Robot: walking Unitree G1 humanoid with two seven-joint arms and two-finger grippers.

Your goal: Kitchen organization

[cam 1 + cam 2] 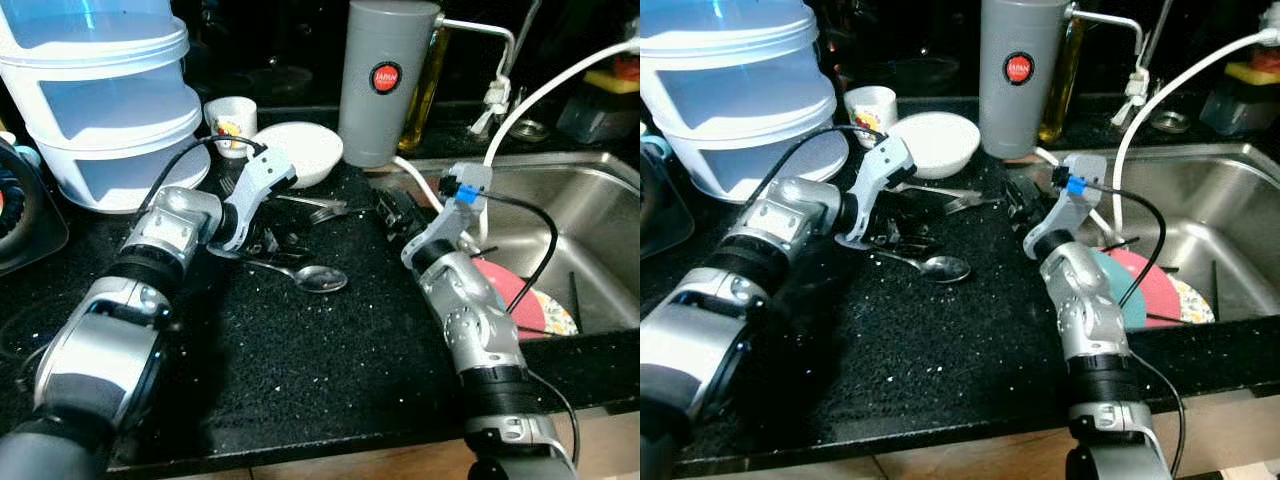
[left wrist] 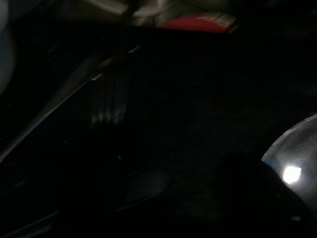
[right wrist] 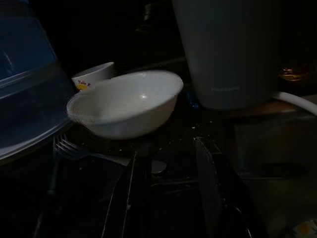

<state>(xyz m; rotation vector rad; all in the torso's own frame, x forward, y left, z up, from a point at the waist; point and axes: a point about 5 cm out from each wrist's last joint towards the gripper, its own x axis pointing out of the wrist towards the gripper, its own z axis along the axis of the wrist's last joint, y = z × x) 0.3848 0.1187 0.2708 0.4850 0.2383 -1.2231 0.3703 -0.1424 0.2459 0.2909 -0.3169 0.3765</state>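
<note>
Loose cutlery lies on the black counter: a spoon [image 1: 318, 278] in the middle and forks [image 1: 322, 207] near a white bowl [image 1: 300, 150]. My left gripper [image 1: 266, 240] is low over the cutlery just left of the spoon; its dark wrist view shows fork tines [image 2: 106, 111] and a spoon bowl [image 2: 144, 184]. My right gripper [image 1: 393, 213] hovers over the counter beside the sink, pointing at the white bowl [image 3: 126, 104]. Its fingers [image 3: 207, 191] stand apart with nothing held between them.
A stack of clear plastic tubs [image 1: 105, 95] stands at the back left, with a small printed cup [image 1: 230, 122] and a tall grey jug [image 1: 385, 80] behind the bowl. The steel sink [image 1: 590, 200] on the right holds a red plate [image 1: 520, 295]. A white hose [image 1: 560, 85] arcs over it.
</note>
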